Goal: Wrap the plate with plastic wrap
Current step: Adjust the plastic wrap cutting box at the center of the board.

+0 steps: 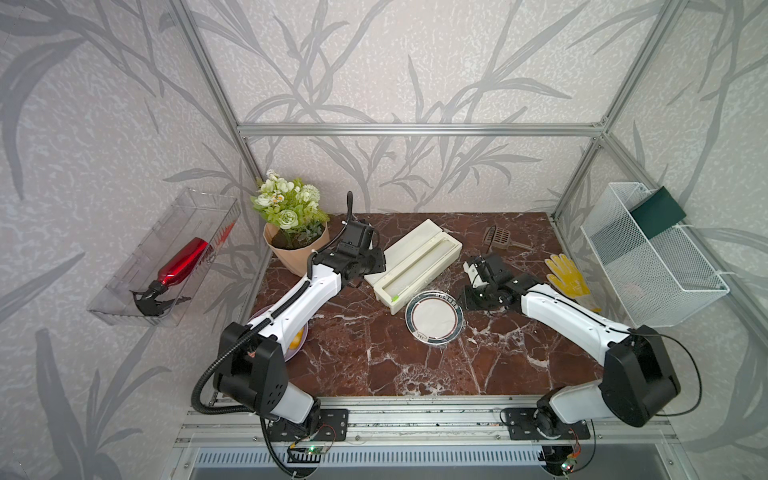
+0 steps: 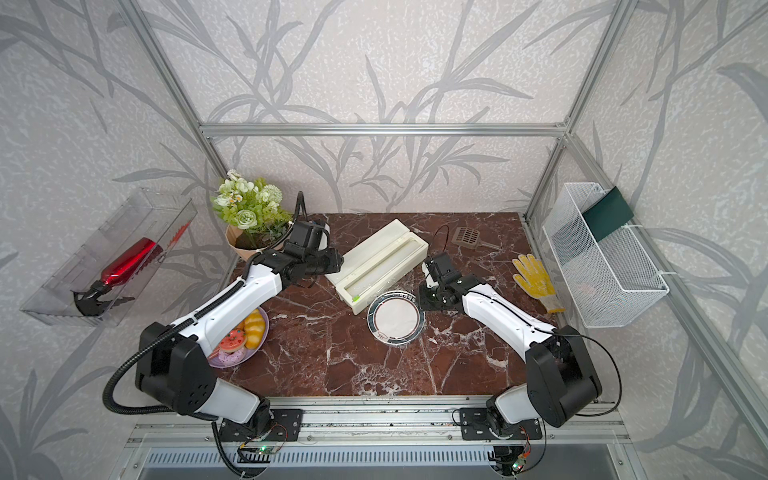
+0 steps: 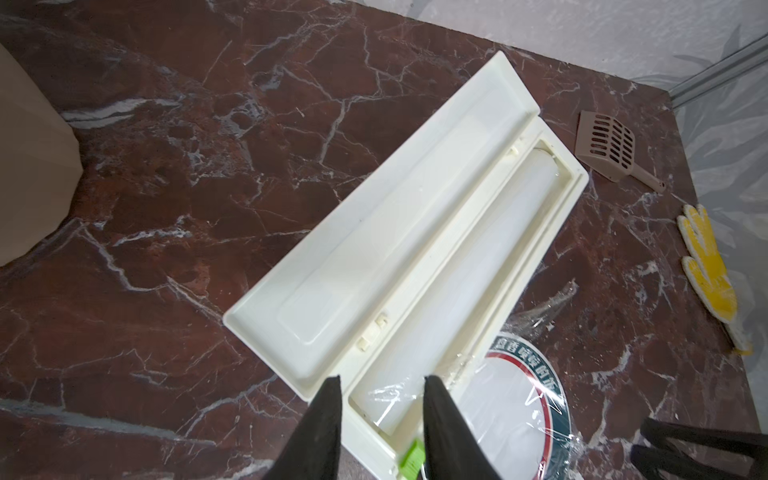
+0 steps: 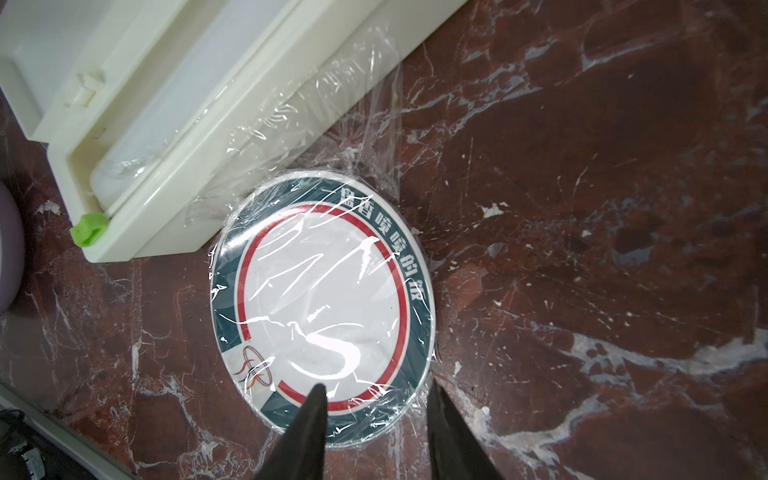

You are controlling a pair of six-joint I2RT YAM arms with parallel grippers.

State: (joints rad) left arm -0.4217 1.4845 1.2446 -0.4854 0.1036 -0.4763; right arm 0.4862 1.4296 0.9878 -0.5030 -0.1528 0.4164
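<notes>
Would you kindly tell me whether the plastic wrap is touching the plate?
Touching. The right wrist view shows the plastic wrap lying creased across the face of the plate and clinging down over its rim.

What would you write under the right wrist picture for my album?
Plastic wrap lies crinkled over the plate beside the dispenser box, right gripper open above.

Even bright light; glare on plastic wrap (image 4: 332,353); wrist views dim at corners.
</notes>
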